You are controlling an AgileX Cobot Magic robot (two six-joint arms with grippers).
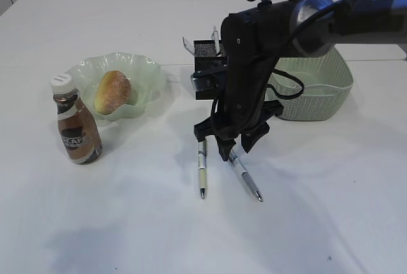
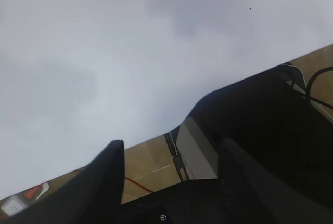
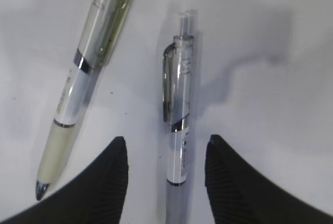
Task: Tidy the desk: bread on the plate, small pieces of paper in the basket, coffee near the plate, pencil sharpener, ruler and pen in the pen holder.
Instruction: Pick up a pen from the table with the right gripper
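Lying on the white desk (image 1: 127,223) are two pens, side by side and a little apart. The right gripper (image 1: 234,147) hangs low over the right-hand pen (image 1: 245,173), its dark fingers (image 3: 106,182) spread apart with that pen's barrel (image 3: 179,130) between them in the wrist view, neither finger touching it. The other pen (image 1: 201,172), with a pale rubber grip (image 3: 54,151), lies just outside the gripper's left finger, tip toward the near edge of the desk.

Behind the arm stands the black mesh pen holder (image 1: 206,54), partly hidden by it, with a clear ruler-like strip (image 1: 186,46) and something else slim sticking up out of it. Right of the holder sits the pale green basket (image 1: 318,86); it looks empty.

Over to the left, the bread (image 1: 113,92) rests in the ruffled green plate (image 1: 143,70), and the coffee (image 1: 77,124) stands upright just beside the plate's near-left rim.

The left gripper (image 2: 171,182) is off the desk's working area; its wrist view shows its fingers standing apart on nothing, with the desk edge and floor behind.
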